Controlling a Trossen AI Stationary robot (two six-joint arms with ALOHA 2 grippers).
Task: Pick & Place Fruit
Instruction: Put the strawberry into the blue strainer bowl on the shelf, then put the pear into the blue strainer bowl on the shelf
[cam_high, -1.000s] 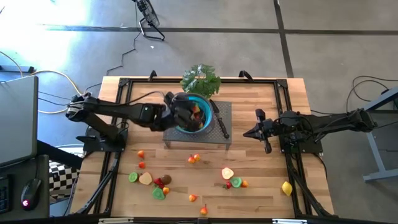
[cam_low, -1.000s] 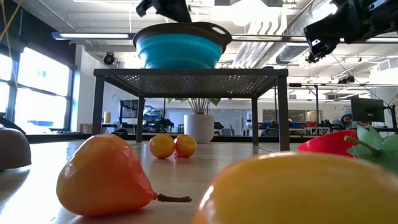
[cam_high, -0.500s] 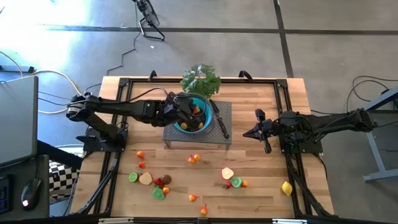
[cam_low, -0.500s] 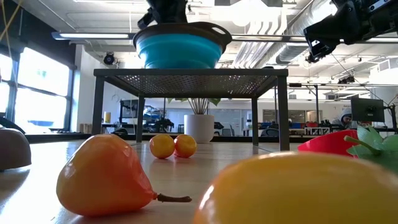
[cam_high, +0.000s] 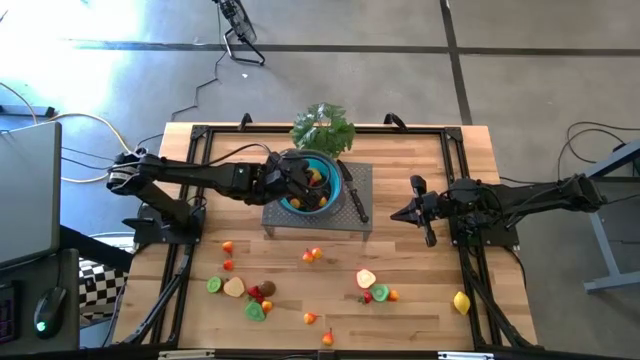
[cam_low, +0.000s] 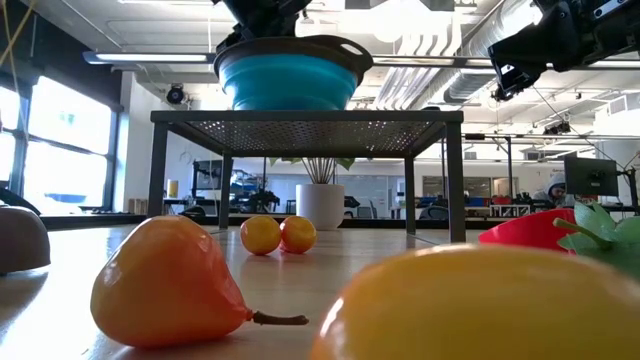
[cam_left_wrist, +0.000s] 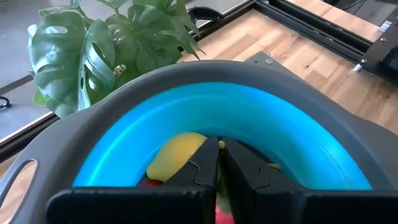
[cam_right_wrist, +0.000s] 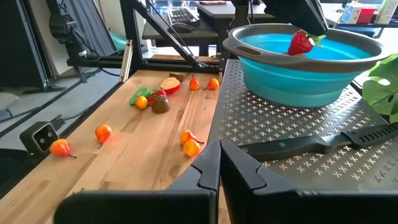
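Left gripper (cam_high: 292, 183) over the near rim of the blue bowl (cam_high: 337, 185), fingers (cam_left_wrist: 205, 169) pressed almost together, a strawberry held by its green top between them. In the left wrist view, a yellow fruit (cam_left_wrist: 177, 155) just past the fingertips inside the bowl, a sliver of red below them, mostly hidden. From the right wrist view, the strawberry (cam_right_wrist: 301, 43) poking above the bowl's rim under the left arm. Rest of the bowl's contents masked by the arm in the high view, only specks of orange and yellow showing.

Bowl up on the metal rack (cam_high: 357, 212), knife (cam_right_wrist: 317, 144) beside it on the mesh, leafy plant (cam_high: 323, 126) behind.

Right gripper (cam_high: 400, 213) parked off the rack's right side, well clear of the fruit, fingers (cam_right_wrist: 208, 167) closed flat on each other.

Loose fruit scattered over the near table (cam_high: 420, 300): an orange pair (cam_high: 312, 255) by the rack, a cluster of green, cream, brown and red pieces (cam_high: 247, 293) to the left, a lemon (cam_high: 461, 301) alone at the right. Low view crowded by a pear-shaped orange fruit (cam_low: 168, 282) and a big yellow blur (cam_low: 480, 305), cut off at the frame edge; left gripper there mostly out of shot above the bowl.
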